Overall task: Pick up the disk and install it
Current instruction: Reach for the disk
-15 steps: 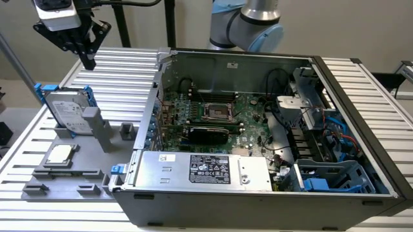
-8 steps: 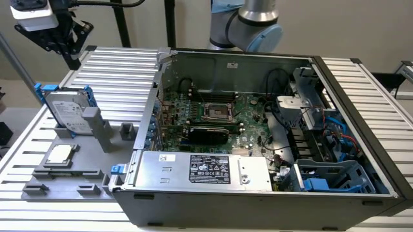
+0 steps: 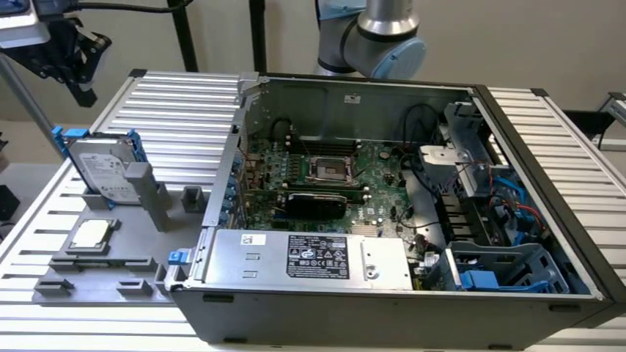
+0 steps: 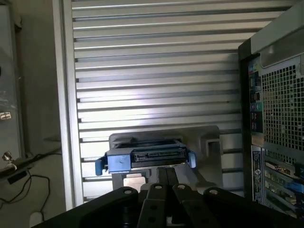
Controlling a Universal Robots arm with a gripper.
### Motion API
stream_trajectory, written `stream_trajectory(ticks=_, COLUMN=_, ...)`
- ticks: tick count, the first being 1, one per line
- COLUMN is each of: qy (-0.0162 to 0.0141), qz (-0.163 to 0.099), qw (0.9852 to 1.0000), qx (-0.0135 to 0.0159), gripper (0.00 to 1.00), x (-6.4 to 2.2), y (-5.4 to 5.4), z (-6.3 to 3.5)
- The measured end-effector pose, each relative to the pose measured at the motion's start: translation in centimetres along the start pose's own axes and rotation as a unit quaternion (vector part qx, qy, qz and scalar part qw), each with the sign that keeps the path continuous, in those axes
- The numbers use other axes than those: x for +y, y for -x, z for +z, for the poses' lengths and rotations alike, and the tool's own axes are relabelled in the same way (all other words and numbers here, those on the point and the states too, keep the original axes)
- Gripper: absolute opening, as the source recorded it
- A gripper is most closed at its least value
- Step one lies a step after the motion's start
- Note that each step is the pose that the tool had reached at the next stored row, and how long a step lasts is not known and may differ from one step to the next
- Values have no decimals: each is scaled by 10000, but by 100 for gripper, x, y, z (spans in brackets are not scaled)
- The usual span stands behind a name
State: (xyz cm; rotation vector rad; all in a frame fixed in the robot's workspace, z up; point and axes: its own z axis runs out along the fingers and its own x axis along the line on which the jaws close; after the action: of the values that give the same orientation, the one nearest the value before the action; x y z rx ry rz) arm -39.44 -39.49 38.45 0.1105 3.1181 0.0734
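We look at a robotics lab bench, we see a ribbed silver aluminium-profile table, an open grey desktop computer case with bare green motherboard, a grey moulded parts fixture holding a silver-grey hard drive in blue rails, a silver-and-blue robot arm joint
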Motion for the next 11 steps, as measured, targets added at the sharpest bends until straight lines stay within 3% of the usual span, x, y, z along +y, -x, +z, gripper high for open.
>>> stream_trajectory(ticks=6, qy=-3, qz=0, qw=10000, qx=12, gripper=11, x=-13, y=-270, z=9)
stream_trajectory(ticks=8, qy=-21, qz=0, qw=10000, qx=53, gripper=11, x=-2, y=-318, z=11)
stream_trajectory(ticks=11, qy=-100, qz=-17, qw=9999, qx=127, gripper=11, x=35, y=-330, z=12)
